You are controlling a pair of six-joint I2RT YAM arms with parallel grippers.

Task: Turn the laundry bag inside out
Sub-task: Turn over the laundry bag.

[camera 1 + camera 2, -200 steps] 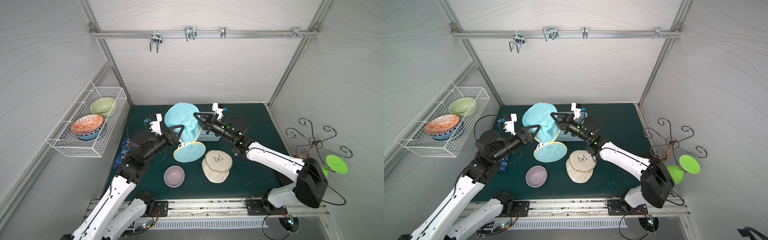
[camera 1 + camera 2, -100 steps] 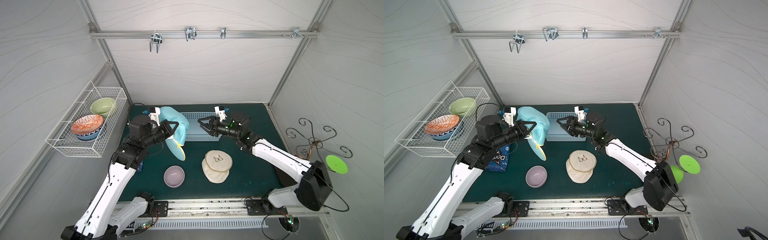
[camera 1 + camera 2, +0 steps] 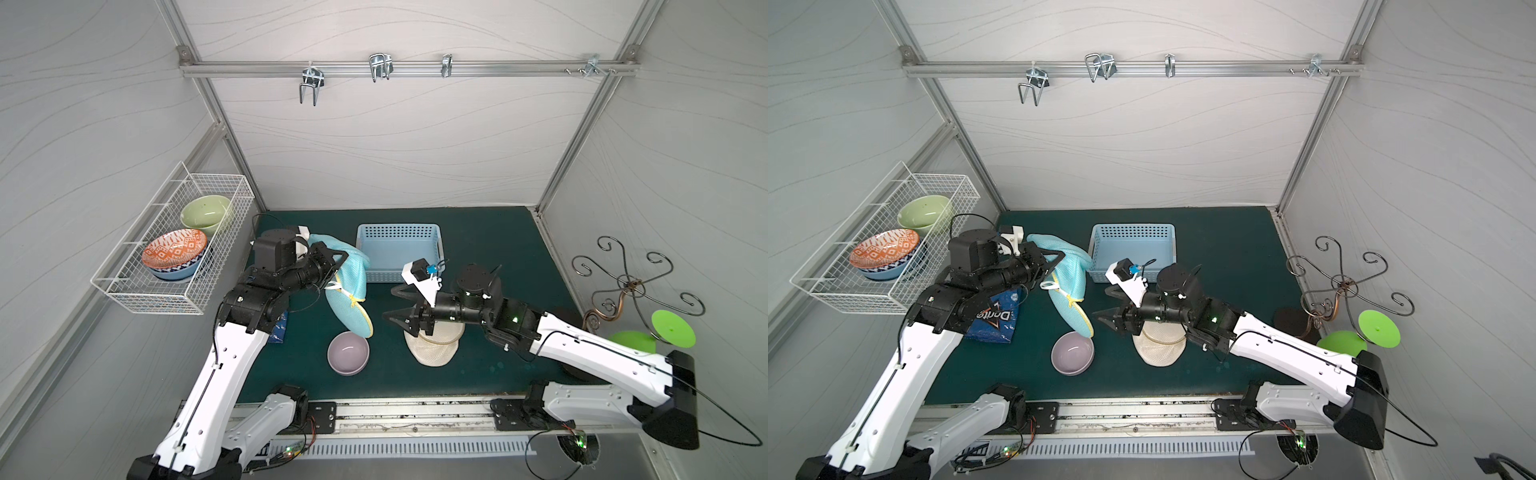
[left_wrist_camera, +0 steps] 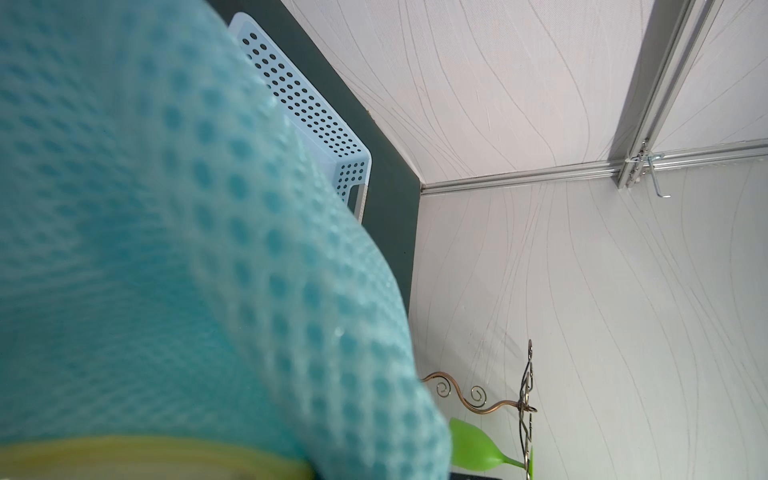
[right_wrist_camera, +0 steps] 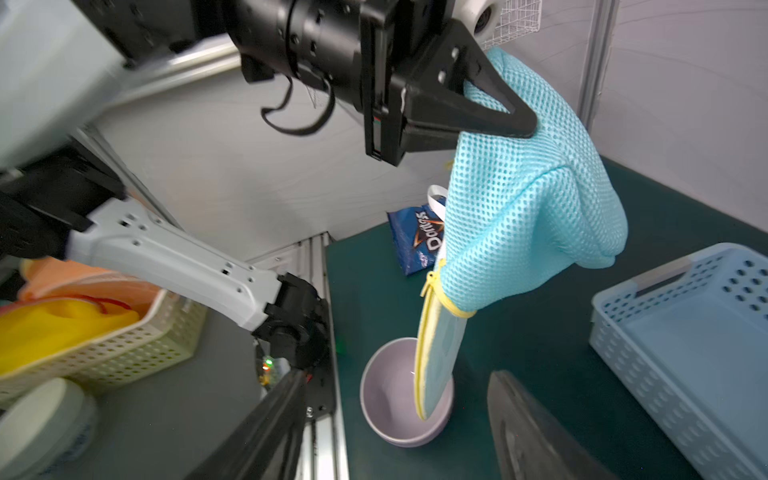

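Observation:
The laundry bag (image 3: 347,286) (image 3: 1069,274) is light-blue mesh with a yellow zip edge. It hangs from my left gripper (image 3: 341,258) (image 3: 1059,257), which is shut on its upper fold above the back left of the mat. The right wrist view shows the black fingers (image 5: 498,112) pinching the bag (image 5: 519,199). The bag's lower end dangles over a purple bowl (image 3: 348,353) (image 5: 390,399). In the left wrist view the bag (image 4: 166,249) hides the jaws. My right gripper (image 3: 388,305) (image 3: 1100,302) (image 5: 399,374) is open and empty, right of the bag.
A cream mesh pouch (image 3: 434,347) lies under my right wrist. A blue perforated basket (image 3: 399,249) stands at the back. A Doritos bag (image 3: 994,318) lies under my left arm. A wire rack (image 3: 174,245) of bowls hangs left. A metal stand (image 3: 631,286) with green glasses is right.
My right gripper let go of the bag, opened and pulled back toward the front. My left gripper shut on the bag and carried it left; it now hangs from that gripper alone.

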